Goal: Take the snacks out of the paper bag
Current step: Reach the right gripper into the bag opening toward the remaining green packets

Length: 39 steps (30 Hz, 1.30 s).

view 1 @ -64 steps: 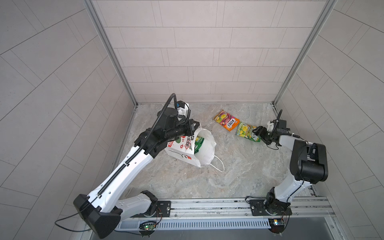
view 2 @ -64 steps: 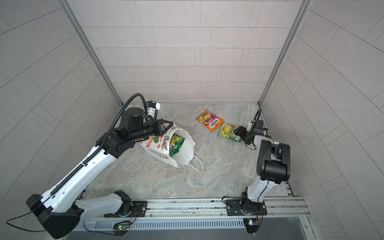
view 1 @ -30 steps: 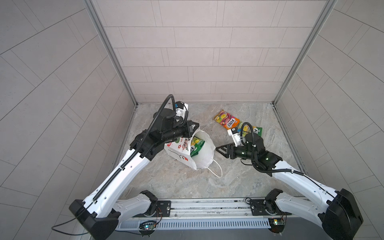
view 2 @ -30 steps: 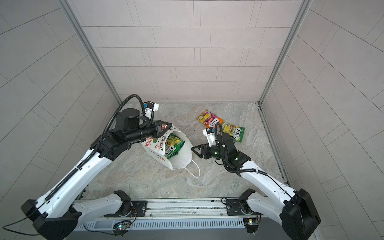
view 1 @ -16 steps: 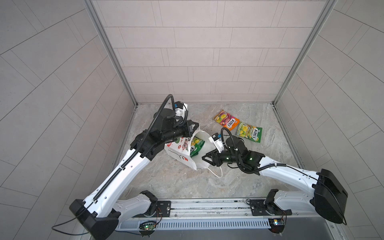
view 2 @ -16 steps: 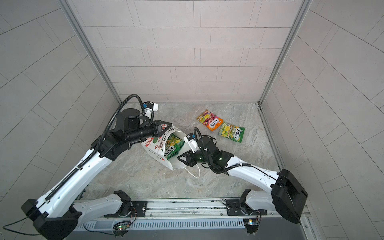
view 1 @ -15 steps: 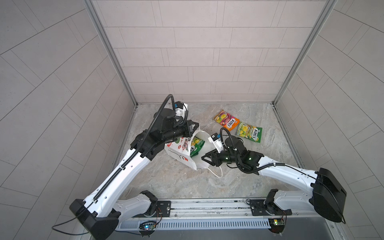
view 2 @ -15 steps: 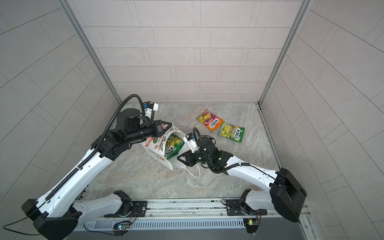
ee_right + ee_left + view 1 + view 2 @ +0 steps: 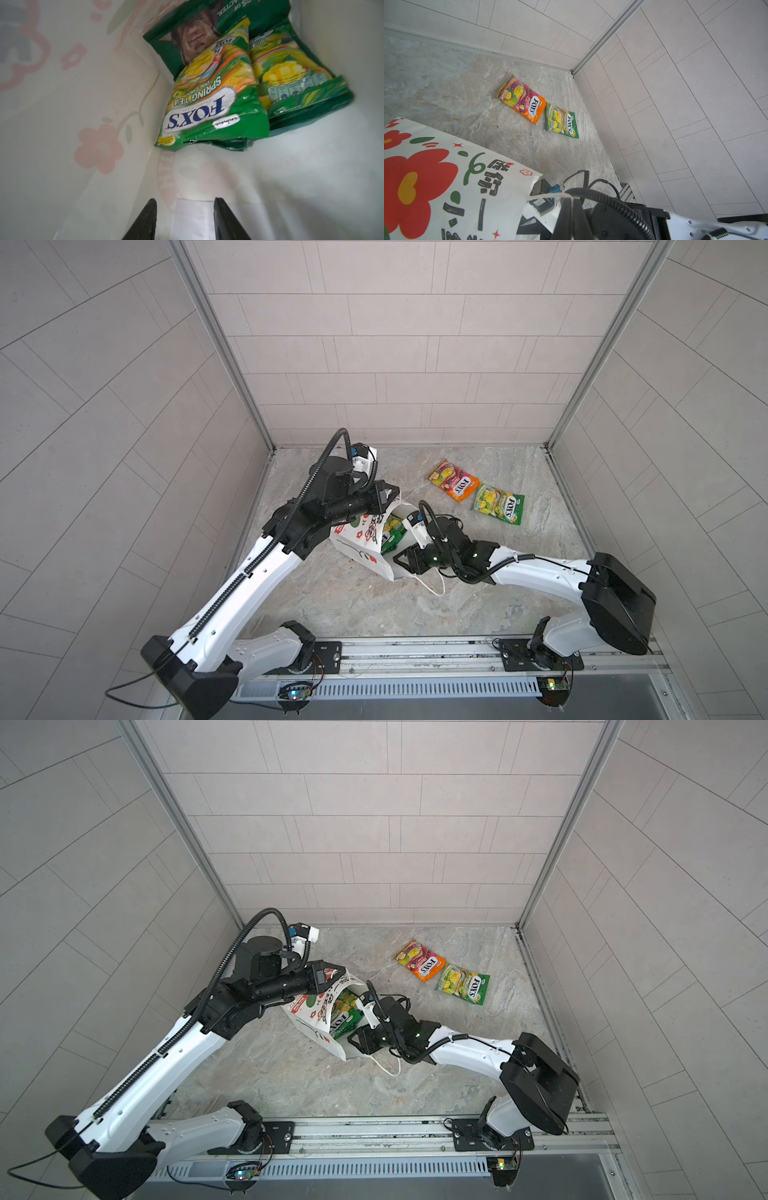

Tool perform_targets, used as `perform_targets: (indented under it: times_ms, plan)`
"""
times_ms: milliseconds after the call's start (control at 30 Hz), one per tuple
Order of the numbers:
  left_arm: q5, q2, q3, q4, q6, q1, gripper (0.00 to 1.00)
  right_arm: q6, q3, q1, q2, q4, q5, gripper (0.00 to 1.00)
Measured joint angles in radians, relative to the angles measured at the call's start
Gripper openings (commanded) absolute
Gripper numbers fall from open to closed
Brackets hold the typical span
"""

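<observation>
Paper bag (image 9: 361,545) lies on its side, left of surface centre, upper rim pinched tight in left claw (image 9: 572,207). Inside: dark green crisp bag (image 9: 160,49) under two green FOX'S packets (image 9: 209,99). Orange-pink packet (image 9: 455,482) and loose green packet (image 9: 498,504) sit side by side toward the far right corner. Right claw (image 9: 185,218) is in the bag mouth, jaws apart, empty.

1. The paper bag (image 9: 436,176) is white, printed with red flowers with yellow centres, green strokes and black characters.
2. The orange-pink FOX'S packet (image 9: 454,481) shows yellow fruit.
3. The green-yellow FOX'S packet (image 9: 498,503) beside it carries a white logo patch.
4. Inside the bag, the Spring Tea packet (image 9: 209,99) is green and yellow with blue lettering on white.
5. The crisp bag (image 9: 187,27) is dark green.
6. The floor (image 9: 332,593) is marbled grey-beige.
</observation>
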<state>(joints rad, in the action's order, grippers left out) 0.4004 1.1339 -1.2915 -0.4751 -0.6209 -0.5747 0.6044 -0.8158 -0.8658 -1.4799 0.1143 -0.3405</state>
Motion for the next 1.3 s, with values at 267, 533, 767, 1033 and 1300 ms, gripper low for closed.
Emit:
perform_targets:
  times_ms: [267,533,767,1033,1300]
  plan:
    - [0.004,0.0,0.0,0.0,0.0,0.0,0.0,0.128,-0.011,-0.004,-0.072,0.078,0.106,0.5]
    - [0.008,0.001,0.0,0.0,0.0,0.0,0.0,0.26,-0.032,-0.019,-0.128,0.131,0.176,0.55]
    - [0.012,0.002,0.0,0.0,0.0,0.0,0.0,0.369,-0.036,-0.022,-0.163,0.204,0.203,0.55]
    - [0.019,0.005,0.0,0.0,0.0,0.0,0.0,0.468,-0.051,-0.026,-0.19,0.252,0.267,0.54]
    - [0.019,0.005,0.0,0.0,0.0,0.0,0.0,0.5,-0.107,-0.038,-0.225,0.215,0.323,0.55]
